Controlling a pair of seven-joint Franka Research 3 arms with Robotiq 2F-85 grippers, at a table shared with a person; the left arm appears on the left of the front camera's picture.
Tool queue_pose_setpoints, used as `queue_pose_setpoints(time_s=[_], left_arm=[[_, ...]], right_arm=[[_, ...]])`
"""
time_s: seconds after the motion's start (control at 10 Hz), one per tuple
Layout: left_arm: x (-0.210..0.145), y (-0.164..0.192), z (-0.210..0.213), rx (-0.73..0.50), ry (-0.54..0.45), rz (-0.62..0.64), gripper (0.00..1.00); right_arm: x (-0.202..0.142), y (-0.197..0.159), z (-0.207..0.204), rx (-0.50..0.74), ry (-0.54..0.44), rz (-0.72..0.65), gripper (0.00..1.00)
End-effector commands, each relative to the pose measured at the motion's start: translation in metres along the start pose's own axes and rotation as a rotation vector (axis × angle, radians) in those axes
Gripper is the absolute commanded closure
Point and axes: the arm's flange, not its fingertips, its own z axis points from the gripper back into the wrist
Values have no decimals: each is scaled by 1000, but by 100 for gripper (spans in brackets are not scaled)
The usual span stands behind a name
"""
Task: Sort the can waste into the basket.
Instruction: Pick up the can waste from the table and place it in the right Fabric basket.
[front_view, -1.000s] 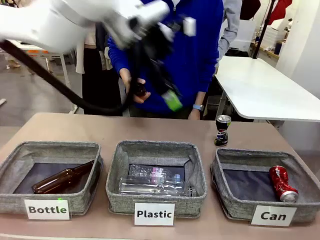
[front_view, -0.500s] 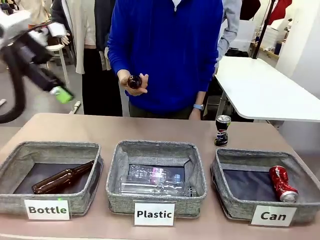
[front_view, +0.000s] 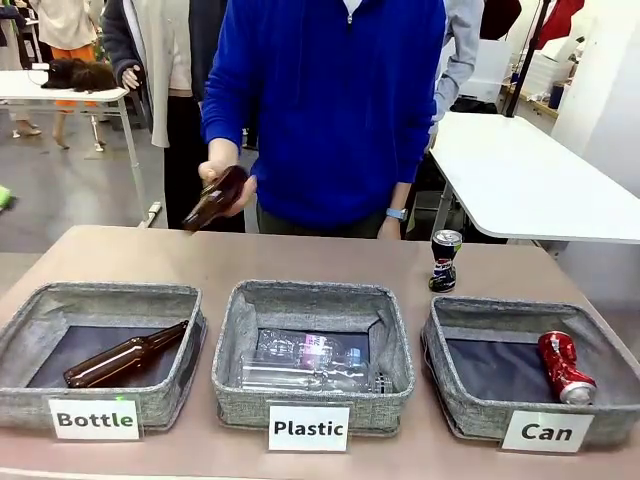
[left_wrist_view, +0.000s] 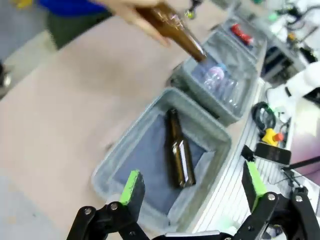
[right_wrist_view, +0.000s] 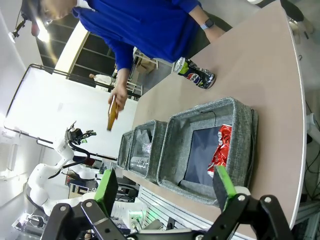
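By the worktop's (front_view: 300, 255) right edge, a grey fabric basket (front_view: 500, 308) holds a crushed red metal can (front_view: 565, 367) (left hand (left_wrist_view: 192, 181), right hand (right_wrist_view: 165, 183) both released).

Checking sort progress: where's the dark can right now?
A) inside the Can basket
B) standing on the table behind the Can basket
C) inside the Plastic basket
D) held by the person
B: the dark can stands upright on the table, just beyond the far rim of the Can basket; the red can lies inside it.
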Motion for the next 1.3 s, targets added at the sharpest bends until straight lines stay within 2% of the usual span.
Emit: queue_pose_setpoints(time_s=[0.0,0.3,0.6,0.7,1.0,1.2], left_arm=[[-32,23,54,48,3,96,0],[-117,32,139,130,-127,170,0],[-174,45,164,138,-254,214,0],[-191,42,168,148,-269,221,0],[-203,38,161,162,-281,204,0],[-195,43,158,156,-285,190,0]], right_arm=[[2,0,0,16,-16,31,0],[2,0,0,16,-16,31,0],[2,0,0,16,-16,31,0],[2,0,0,16,-16,31,0],[2,0,0,16,-16,31,0],[2,0,0,16,-16,31,0]])
